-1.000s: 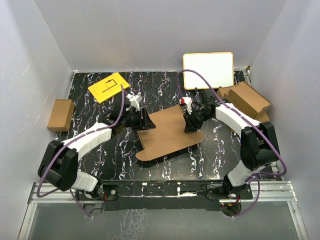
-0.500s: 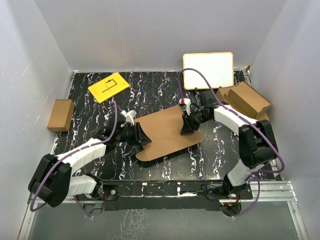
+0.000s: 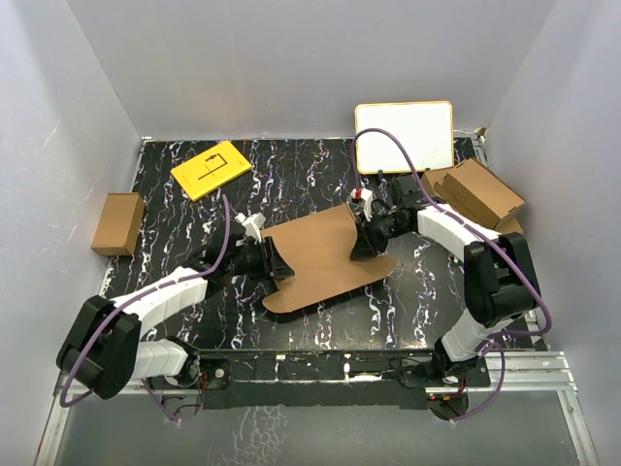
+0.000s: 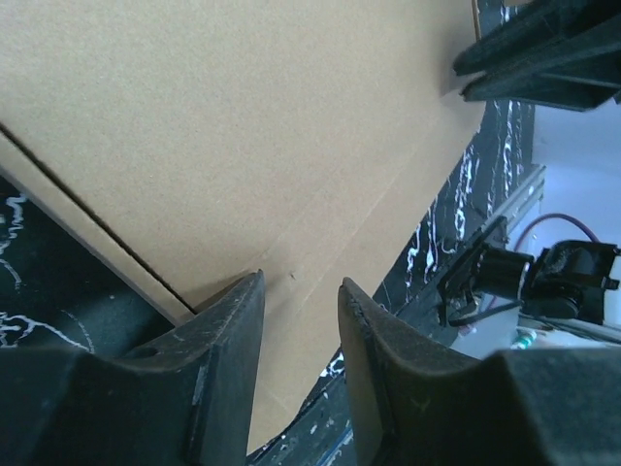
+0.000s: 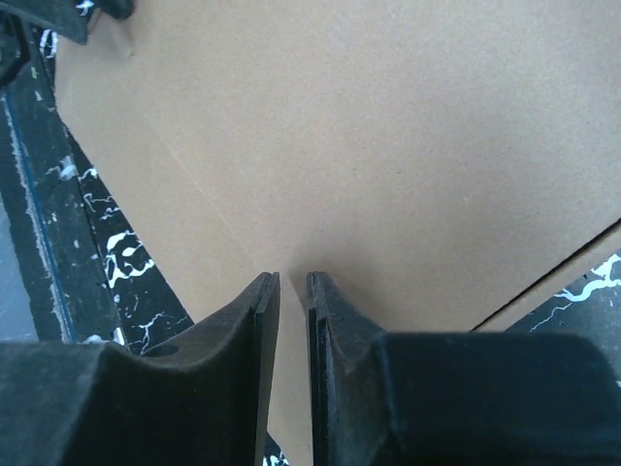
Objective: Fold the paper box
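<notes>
The paper box [image 3: 325, 257] is a flat brown cardboard sheet lying mid-table, with a dark shadow under its near edge. My left gripper [image 3: 278, 262] is at its left edge. In the left wrist view those jaws [image 4: 301, 282] stand apart, tips against the cardboard face [image 4: 243, 126], with nothing between them. My right gripper [image 3: 363, 245] stands on the sheet's right part. In the right wrist view its jaws [image 5: 293, 275] are almost together with only a thin slit. Their tips sit where a crease ends on the cardboard [image 5: 408, 146]. No pinched flap shows.
A yellow card [image 3: 212, 169] lies at the back left and a small brown box [image 3: 117, 222] leans at the left wall. A whiteboard [image 3: 404, 136] stands at the back right, with folded cardboard boxes [image 3: 480, 194] beside it. White walls close three sides.
The left arm slid nearer along the box's left edge and its jaws narrowed, but are now opening again. The right gripper shifted only slightly.
</notes>
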Available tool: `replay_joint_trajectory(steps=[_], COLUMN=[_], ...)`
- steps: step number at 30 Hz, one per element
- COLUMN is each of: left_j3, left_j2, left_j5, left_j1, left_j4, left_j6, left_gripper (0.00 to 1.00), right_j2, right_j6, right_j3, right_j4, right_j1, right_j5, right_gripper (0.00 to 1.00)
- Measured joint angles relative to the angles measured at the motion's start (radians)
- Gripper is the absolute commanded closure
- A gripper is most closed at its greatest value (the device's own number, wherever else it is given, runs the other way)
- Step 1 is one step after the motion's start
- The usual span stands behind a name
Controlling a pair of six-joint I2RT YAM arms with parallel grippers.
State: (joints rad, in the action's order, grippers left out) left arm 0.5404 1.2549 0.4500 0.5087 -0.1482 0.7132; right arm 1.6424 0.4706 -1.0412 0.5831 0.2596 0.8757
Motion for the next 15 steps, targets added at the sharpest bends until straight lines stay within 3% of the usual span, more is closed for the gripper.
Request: replay_joint_trajectory(steps=[3,6,9,11,15], left_j3=[0.008,0.009,0.009,-0.005,-0.129], left_j2=[-0.035,-0.142,-0.275,-0.341,-0.439], left_j5=[-0.021,-0.042,-0.07,-0.092,-0.132], left_j1=[0.002,0.002,0.002,0.002,-0.002], left_j4=[0.024,0.038,0.018,-0.014,-0.112], left_j6=[-0.006,-0.006,-0.002,0.005,0.06], left_gripper=[0.53,0.4,0.19,0.06,0.03], right_j2=[-0.023,-0.083,-0.138,-0.139,-0.057], right_j6=[-0.002,-0.032,-0.089,-0.126,-0.177], right_j3=[0.0,0.005,0.018,0.025,0.025], right_j4=[0.009,-0.012,-0.074,-0.112,-0.146], right_j1=[-0.023,-0.084,-0.189,-0.247,-0.293], right_j5=[0.045,0.089,0.124,0.13,0.131], right_gripper=[0.73,0.62,0.48,0.45,0.41])
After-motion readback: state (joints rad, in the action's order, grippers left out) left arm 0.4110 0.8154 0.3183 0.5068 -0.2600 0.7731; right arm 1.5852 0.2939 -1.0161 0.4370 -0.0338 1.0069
